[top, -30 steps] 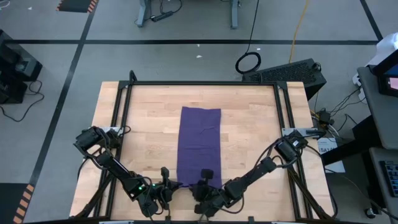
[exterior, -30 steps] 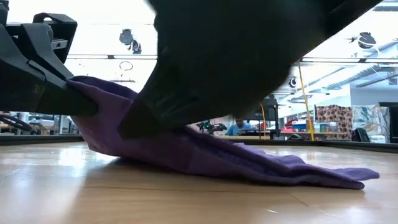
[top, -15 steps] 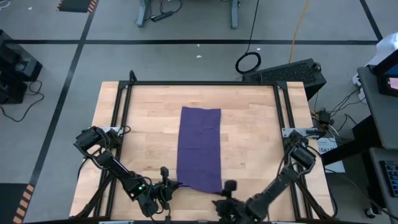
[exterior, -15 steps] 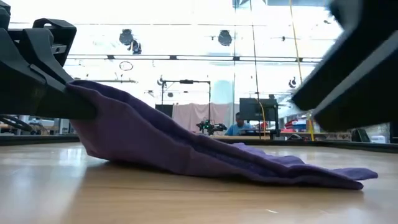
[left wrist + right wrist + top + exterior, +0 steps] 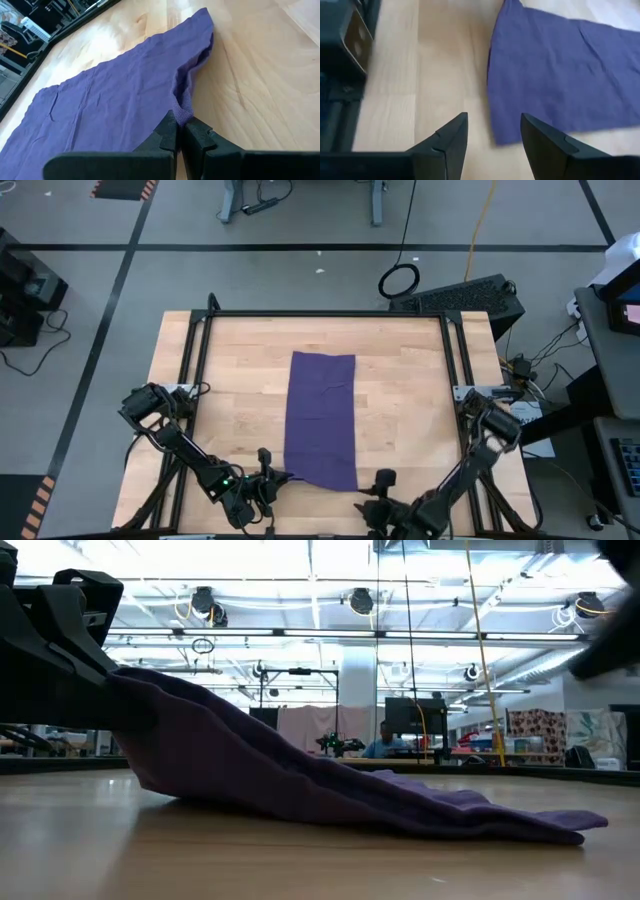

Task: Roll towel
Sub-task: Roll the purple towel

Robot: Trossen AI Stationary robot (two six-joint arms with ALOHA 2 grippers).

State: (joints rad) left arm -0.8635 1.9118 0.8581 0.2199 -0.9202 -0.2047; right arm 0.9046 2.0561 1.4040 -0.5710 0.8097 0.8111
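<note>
The purple towel lies as a long strip down the middle of the wooden table, its far end flat on the wood. My left gripper is shut on its near left corner, which stands raised in the low view. From there the cloth slopes down to the near right corner, which rests on the table. My right gripper hovers open over bare wood just right of that corner. In its wrist view, its fingers have nothing between them and the towel lies beyond. My left gripper pinches the towel's near left corner between its two fingers, at their free ends. The fingers come from the table's near left side, slanting down. The corner is lifted off the wood and bunched into a small fold. The rest of the towel trails down slack onto the table.
A black metal frame runs along the table's left, far and right edges. Bare wood lies on both sides of the towel. A dark keyboard-like unit sits beyond the far right corner.
My right gripper has come off the towel's near edge and swung toward the table's right edge, rising a little. The near right part of the towel, raised under it before, now lies down on the wood. The left corner stays lifted.
</note>
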